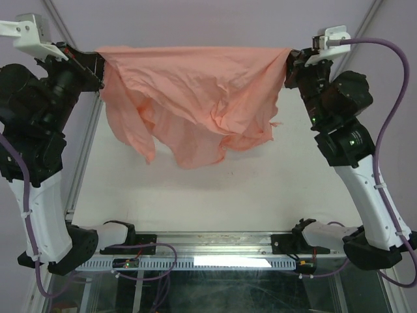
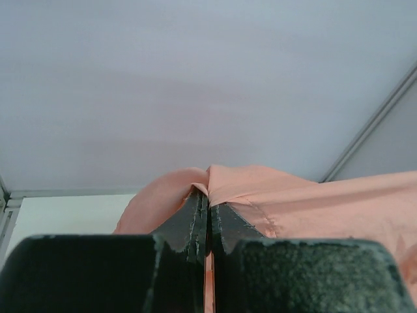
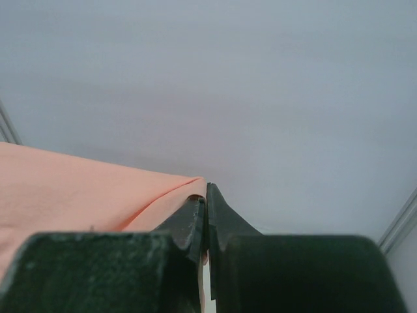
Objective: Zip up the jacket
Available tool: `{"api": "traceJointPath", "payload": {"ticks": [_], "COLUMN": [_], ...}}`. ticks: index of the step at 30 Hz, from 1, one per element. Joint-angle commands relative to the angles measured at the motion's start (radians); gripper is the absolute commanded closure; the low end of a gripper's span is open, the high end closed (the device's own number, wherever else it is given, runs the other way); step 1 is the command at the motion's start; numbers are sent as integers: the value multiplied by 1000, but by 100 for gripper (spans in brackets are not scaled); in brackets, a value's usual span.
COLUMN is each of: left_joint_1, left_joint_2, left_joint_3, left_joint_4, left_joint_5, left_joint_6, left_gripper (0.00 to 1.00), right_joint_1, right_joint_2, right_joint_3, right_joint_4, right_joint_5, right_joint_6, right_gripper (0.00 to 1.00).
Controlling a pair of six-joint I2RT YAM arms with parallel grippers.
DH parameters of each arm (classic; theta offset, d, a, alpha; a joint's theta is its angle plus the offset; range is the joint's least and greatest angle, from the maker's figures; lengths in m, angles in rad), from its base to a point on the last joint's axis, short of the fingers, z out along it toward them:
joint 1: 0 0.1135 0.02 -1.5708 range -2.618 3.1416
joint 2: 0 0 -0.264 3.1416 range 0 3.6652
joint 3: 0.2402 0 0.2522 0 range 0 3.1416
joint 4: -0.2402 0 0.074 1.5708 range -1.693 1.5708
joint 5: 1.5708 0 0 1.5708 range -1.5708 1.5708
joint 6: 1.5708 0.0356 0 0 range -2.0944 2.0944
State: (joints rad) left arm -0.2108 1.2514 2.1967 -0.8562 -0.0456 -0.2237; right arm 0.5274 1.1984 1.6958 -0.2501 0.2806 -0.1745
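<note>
The salmon-pink jacket (image 1: 195,91) hangs stretched in the air between both arms, its top edge taut and its lower folds drooping above the white table (image 1: 215,195). My left gripper (image 1: 99,60) is shut on the jacket's top left corner; in the left wrist view the gripper (image 2: 208,195) has fabric (image 2: 300,202) pinched between its closed jaws. My right gripper (image 1: 291,57) is shut on the top right corner; in the right wrist view the gripper (image 3: 206,192) has cloth (image 3: 71,189) caught in it. The zipper and collar are hidden in the folds.
A metal frame rail (image 1: 78,176) runs along the table's left side. The arm bases and cables (image 1: 215,251) sit at the near edge. A grey wall (image 1: 208,23) stands behind the jacket.
</note>
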Motion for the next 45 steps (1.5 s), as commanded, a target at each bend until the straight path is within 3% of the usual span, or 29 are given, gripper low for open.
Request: {"api": "traceJointPath", "payload": {"ticks": [1,6,12,18,20,21,23,25,27,30,36,41,45], "left_joint_1": [9,10,10,16,15,16,16,16,16,15,-19,-182,-349], "left_joint_2": [1,61,202,467,544,575,622,639,623,559,328,140,128], "left_joint_3": [-31,-150,-302,-236,-179,-152,-107,-97,-123,-225,-587,-872,-987], "left_joint_4": [24,57,133,155,155,155,152,147,149,161,279,422,490], "left_joint_5": [-16,20,-67,-87,-104,-104,-92,-80,-68,-57,49,49,72], "left_joint_6": [0,-11,-13,-41,-47,-52,-60,-69,-80,-99,-187,-254,-299], "left_gripper": [100,100,100,100,93,90,75,70,61,48,32,27,27], "right_joint_1": [-30,-55,-202,-265,-274,-277,-282,-283,-283,-283,-284,-288,-319], "right_joint_2": [-2,90,336,618,703,730,763,762,728,643,426,262,136], "right_joint_3": [-27,-31,55,210,275,303,346,354,310,187,-190,-449,-648], "right_joint_4": [-96,-74,-90,-119,-143,-156,-192,-222,-228,-230,-199,-191,-160], "right_joint_5": [134,165,87,32,30,27,11,-1,-23,-61,-160,-225,-283], "right_joint_6": [-5,-5,91,137,146,147,150,159,169,208,311,377,434], "right_gripper": [100,100,100,100,97,93,86,76,64,54,43,30,23]}}
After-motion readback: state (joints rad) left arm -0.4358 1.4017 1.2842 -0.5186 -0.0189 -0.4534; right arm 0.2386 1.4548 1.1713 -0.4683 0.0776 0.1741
